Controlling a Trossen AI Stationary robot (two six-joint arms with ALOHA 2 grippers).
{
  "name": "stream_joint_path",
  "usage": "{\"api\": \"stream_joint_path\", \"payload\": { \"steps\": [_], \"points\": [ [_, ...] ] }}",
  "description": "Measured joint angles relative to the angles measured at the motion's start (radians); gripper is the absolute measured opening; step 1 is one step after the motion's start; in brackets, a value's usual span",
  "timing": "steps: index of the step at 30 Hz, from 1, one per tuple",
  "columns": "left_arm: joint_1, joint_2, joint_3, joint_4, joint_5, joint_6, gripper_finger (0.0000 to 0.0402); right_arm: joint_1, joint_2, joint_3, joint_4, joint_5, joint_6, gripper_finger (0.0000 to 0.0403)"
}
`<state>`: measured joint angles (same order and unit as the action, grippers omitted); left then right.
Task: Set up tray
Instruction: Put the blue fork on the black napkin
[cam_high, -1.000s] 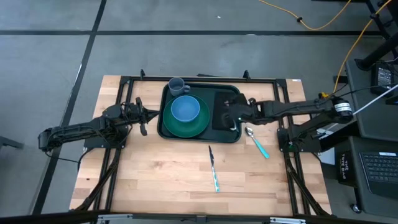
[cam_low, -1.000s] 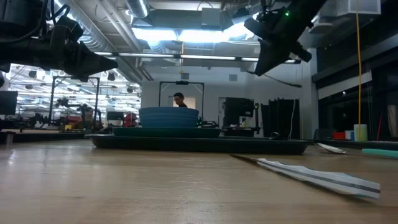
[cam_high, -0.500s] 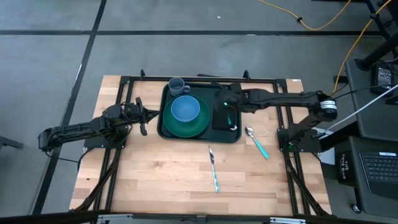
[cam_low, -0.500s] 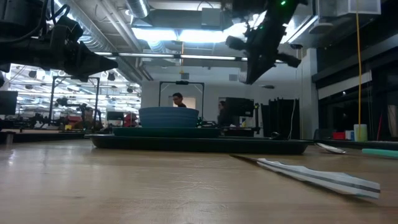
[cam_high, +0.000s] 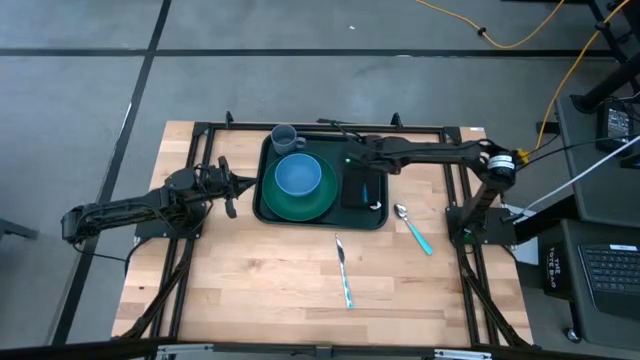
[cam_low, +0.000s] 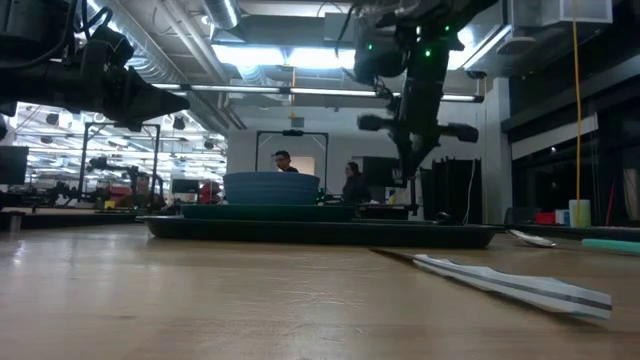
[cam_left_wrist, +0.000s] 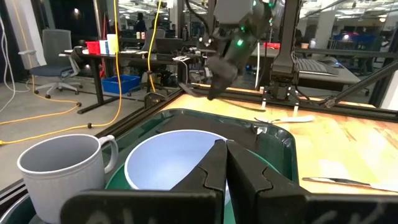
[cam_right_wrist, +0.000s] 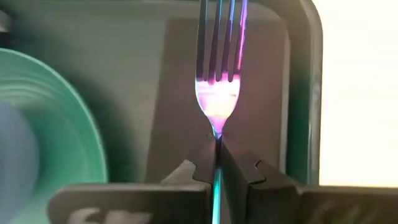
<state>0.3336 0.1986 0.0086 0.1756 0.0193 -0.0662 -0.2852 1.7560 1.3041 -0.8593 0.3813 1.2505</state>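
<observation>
**Fork gripped above the napkin on the tray**

Right gripper (cam_right_wrist: 216, 163): fingers are closed tight on the neck of a fork (cam_right_wrist: 217, 87), the tines pointing away from the wrist. The gripper is held above the table, over the right part of the tray (cam_high: 375, 222).

Directly beneath the fork: a flat black napkin (cam_right_wrist: 180, 118) is laid inside the tray, along its right-hand side.

Beside the napkin, toward the left arm: a round green plate (cam_high: 268, 202) is set in the tray, with a light blue bowl (cam_high: 297, 175) on it. A grey mug (cam_high: 284, 137) is placed at the tray's back corner, just beyond the plate.

Tray: dark green, rectangular, with rounded corners and a raised rim; it rests on the back half of the wooden table (cam_high: 250, 280), between the two arms.

Outside the tray, on the bare wood toward the table's front: a spoon with a teal handle (cam_high: 413, 228) lies just off the tray's right corner; a knife (cam_high: 343, 270) lies farther forward.

Left gripper (cam_high: 230, 190): fingers are shut on nothing; it is held just beside the tray's left rim.

Beyond the table: two people are seen in the room, far off.
</observation>
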Motion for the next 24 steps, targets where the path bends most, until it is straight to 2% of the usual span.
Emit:
{"api": "stream_joint_path", "payload": {
  "steps": [11, 16, 24],
  "points": [
    [0.000, 0.000, 0.000, 0.000, 0.000, 0.000, 0.0004, -0.016, 0.079, -0.001, 0.014, -0.007, 0.036, 0.0016],
    [0.000, 0.000, 0.000, 0.000, 0.000, 0.000, 0.0004, -0.018, 0.104, -0.001, 0.101, 0.034, 0.022, 0.0016],
    [0.000, 0.000, 0.000, 0.000, 0.000, 0.000, 0.0004, -0.052, 0.153, -0.002, 0.118, 0.009, 0.001, 0.0016]
  ]
}}
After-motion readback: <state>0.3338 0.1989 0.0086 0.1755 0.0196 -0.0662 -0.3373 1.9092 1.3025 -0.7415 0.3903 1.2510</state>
